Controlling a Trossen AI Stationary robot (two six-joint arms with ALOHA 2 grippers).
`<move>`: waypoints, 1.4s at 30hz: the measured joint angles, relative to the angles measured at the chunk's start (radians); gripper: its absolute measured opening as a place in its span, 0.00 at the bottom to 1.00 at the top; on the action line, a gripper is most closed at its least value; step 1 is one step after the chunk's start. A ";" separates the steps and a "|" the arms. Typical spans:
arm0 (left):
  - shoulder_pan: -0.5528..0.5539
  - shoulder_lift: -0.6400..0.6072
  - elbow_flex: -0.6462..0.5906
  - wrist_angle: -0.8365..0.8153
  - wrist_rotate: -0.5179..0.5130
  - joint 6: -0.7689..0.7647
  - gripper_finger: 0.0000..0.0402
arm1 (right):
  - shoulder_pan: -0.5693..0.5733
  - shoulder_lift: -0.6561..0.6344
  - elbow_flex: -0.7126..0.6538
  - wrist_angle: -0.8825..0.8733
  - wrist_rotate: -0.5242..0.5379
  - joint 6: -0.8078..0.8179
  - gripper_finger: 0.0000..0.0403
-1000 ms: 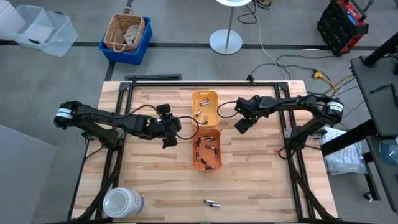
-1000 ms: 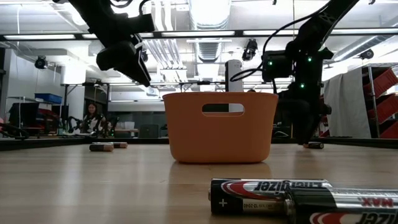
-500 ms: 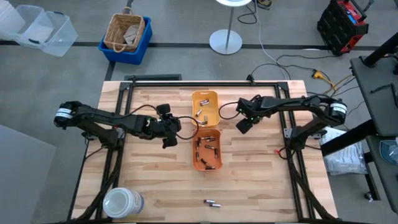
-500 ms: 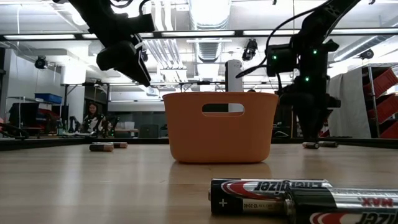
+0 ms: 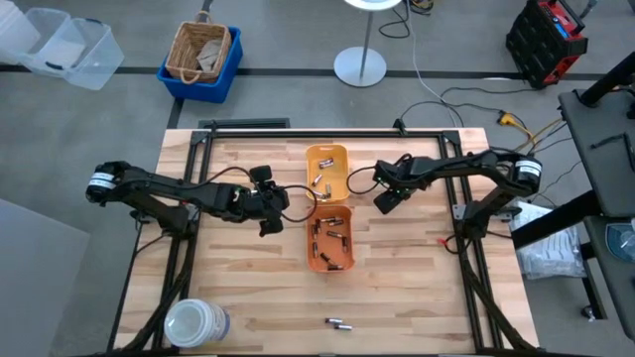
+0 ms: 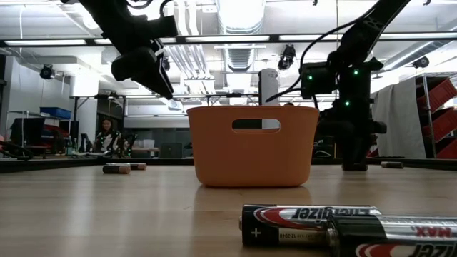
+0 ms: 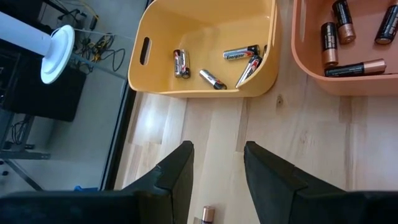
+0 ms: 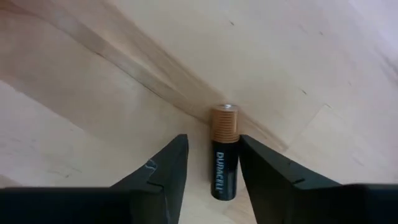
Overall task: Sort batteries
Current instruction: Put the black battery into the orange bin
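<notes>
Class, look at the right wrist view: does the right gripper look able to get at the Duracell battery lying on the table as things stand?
Probably yes. The right gripper is open, its fingers either side of the Duracell battery, which lies alone on bare wooden table with nothing in the way.

Small cylindrical batteries (image 5: 332, 243) lie in both orange trays; several rest loose on the bench, a copper-topped black Duracell (image 8: 224, 151) among them.

Overhead, looked straight down on the whole table (image 5: 248, 297) and both trays; at table-top height, faced level past two near batteries (image 6: 314, 223) to the orange tray (image 6: 253, 145) and the room. From the left wrist, looked down on the yellow-orange tray (image 7: 205, 46), shared with overhead; from the right wrist, pressed close over a Duracell battery (image 8: 224, 151).
</notes>
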 joint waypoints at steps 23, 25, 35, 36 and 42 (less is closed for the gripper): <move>0.000 0.000 0.000 -0.001 0.001 0.000 0.31 | 0.006 -0.090 -0.012 0.042 0.002 -0.124 0.09; 0.000 0.000 0.000 -0.001 0.001 0.000 0.31 | 0.010 -0.153 -0.010 0.049 0.008 -0.127 0.09; 0.000 -0.014 0.003 -0.007 0.000 0.000 0.31 | 0.119 -0.360 -0.020 0.296 -0.073 -0.263 0.09; 0.000 -0.017 0.005 -0.009 0.000 0.000 0.31 | 0.135 -0.366 -0.026 0.355 -0.102 -0.287 0.09; -0.002 -0.061 0.008 -0.040 0.000 -0.027 0.31 | 0.232 -0.336 -0.119 0.850 -0.298 -0.405 0.09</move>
